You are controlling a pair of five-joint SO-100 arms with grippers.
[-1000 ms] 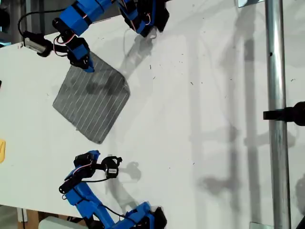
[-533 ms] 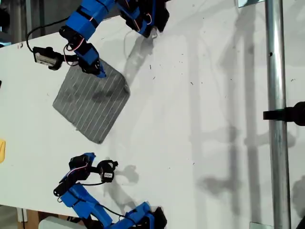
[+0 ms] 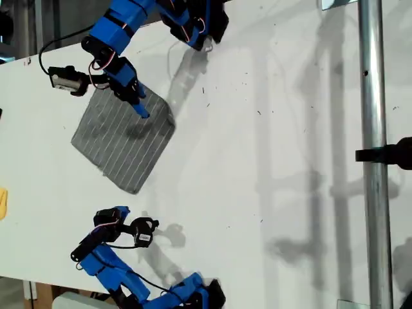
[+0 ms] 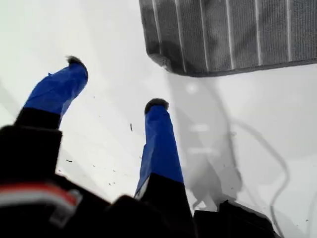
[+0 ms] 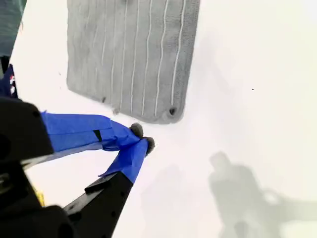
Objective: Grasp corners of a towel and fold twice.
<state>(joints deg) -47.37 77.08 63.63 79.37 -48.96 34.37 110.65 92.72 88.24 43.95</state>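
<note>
The towel (image 3: 122, 138) lies flat and unfolded on the white table (image 3: 270, 161), turned like a diamond in the exterior view, toward that view's left. It looks thin, soft and light. It will probably sag and bend as soon as one part is lifted, and it may slide on the smooth table if a jaw pushes it from the side instead of pinching it. The best places to take it seem to be the corners, where a lower jaw can go under the hem. Two neighbouring corners taken together should keep the edge straight for the fold.

The first gripper (image 4: 115, 83) belongs to the arm at the top of the exterior view (image 3: 106, 219). Its jaws are spread wide and hold nothing. They stand over bare table, short of the towel (image 4: 237, 34), and the nearest corner (image 4: 159, 59) is just ahead of one jaw.

The second gripper (image 5: 142, 137) belongs to the arm at the bottom of the exterior view (image 3: 140, 111). It reaches down at a slant toward the lower part of the cloth. Its jaws are pressed together, tip against tip, with no cloth between them. In its wrist view they are just beside a rounded corner (image 5: 171, 113) of the towel (image 5: 129, 59). It would need to open before it can take this corner.
</note>
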